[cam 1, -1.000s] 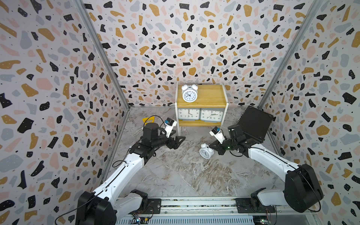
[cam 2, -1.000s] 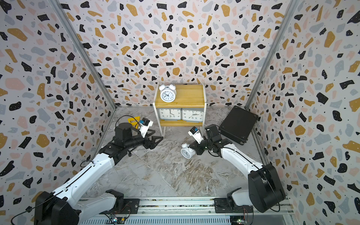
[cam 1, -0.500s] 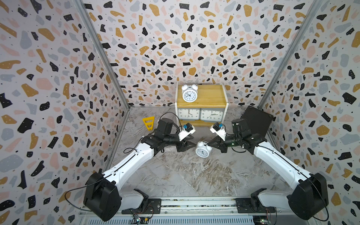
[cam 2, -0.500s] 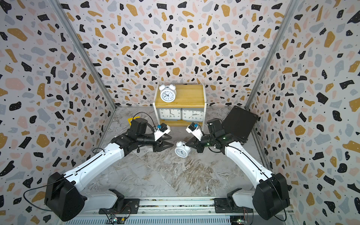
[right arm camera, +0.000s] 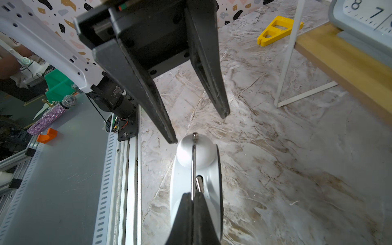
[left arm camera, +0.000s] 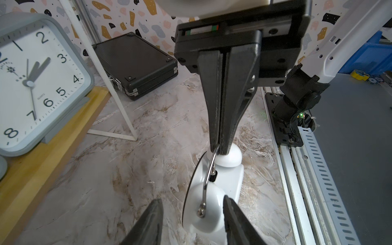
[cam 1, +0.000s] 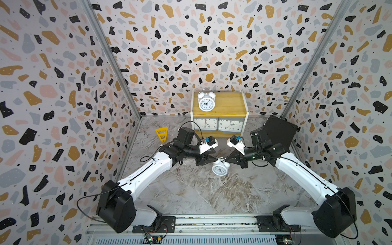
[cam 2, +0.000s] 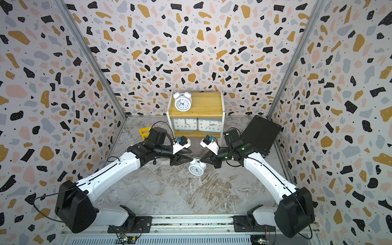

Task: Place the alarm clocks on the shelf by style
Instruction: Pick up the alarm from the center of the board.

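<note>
Now that my left claw (left arm camera: 192,209) has swung in and narrowed, still open, astride one bell (left arm camera: 214,203) of the small round white twin-bell alarm clock (cam 1: 219,168), my right claw (right arm camera: 192,198) pinches its wire handle (right arm camera: 193,167) before the two-tier wooden shelf (cam 1: 229,101); a handover looks near.

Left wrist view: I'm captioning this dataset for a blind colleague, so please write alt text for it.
The right gripper, shut, pinches the wire handle of a white twin-bell clock, while the left gripper's open jaws flank one of its bells. A grey rectangular clock sits on the shelf's lower board nearby, a black case farther off.
</note>
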`<action>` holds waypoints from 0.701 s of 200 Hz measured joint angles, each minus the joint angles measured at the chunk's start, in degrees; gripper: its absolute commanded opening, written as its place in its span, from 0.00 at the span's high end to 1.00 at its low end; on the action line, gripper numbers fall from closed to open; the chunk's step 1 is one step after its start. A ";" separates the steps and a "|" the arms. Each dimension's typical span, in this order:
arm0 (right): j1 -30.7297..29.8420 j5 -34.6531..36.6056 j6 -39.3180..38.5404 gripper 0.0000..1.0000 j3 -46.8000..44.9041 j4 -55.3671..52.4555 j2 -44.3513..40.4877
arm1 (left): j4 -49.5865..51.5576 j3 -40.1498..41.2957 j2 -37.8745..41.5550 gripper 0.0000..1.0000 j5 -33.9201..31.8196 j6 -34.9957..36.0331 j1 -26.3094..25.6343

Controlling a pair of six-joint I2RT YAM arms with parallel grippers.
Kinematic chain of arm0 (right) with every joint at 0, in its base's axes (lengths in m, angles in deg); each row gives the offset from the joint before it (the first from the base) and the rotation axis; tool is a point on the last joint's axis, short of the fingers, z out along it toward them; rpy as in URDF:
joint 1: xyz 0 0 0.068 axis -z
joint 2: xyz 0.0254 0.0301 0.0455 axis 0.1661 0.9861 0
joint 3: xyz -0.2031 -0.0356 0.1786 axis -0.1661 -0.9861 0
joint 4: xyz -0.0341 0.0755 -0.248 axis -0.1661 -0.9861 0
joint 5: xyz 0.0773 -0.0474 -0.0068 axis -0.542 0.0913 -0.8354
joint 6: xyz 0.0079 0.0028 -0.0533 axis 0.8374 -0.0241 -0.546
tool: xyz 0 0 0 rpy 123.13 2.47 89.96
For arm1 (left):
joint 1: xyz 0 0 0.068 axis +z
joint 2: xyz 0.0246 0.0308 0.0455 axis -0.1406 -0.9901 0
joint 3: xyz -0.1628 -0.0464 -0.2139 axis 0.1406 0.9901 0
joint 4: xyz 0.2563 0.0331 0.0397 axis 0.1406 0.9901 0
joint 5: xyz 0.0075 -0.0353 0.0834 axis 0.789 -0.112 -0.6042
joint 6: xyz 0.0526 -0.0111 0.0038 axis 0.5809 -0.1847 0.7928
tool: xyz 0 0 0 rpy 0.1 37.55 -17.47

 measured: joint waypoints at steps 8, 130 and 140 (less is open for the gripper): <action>0.00 -0.04 -0.17 1.00 0.00 -0.04 0.00 | 0.11 -0.13 -0.26 0.51 0.11 0.31 -0.13; -0.55 -0.17 -0.61 1.00 0.70 -1.20 0.00 | 1.62 -2.56 -3.50 0.91 2.93 2.45 -2.05; -0.48 0.15 -0.61 1.00 0.70 -1.14 0.00 | 1.84 -2.71 -3.63 0.98 3.23 2.71 -2.14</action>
